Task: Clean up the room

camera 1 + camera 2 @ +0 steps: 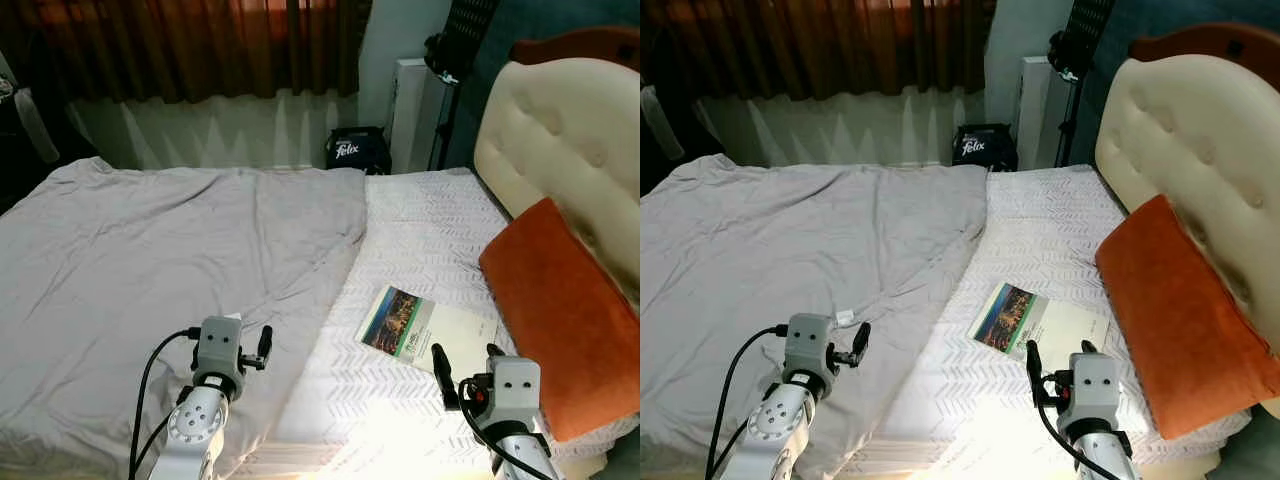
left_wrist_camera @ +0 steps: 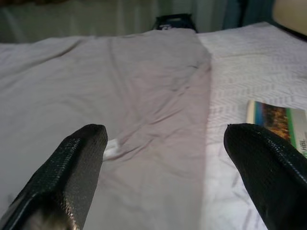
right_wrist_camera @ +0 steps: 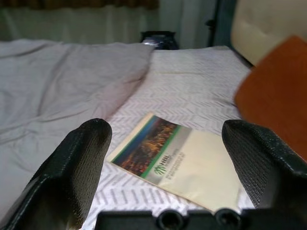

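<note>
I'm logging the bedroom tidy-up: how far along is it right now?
Early. Done: the grey blanket is spread over the bed, though wrinkled. In hand: nothing; the left gripper and right gripper hover with jaws open. Left: the booklet lies loose on the white sheet, and the orange pillow leans against the headboard.

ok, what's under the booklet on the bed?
The booklet lies flat on the white chevron-patterned bedspread, beside the orange pillow and clear of the grey blanket. Whatever lies directly beneath the booklet is covered.
</note>
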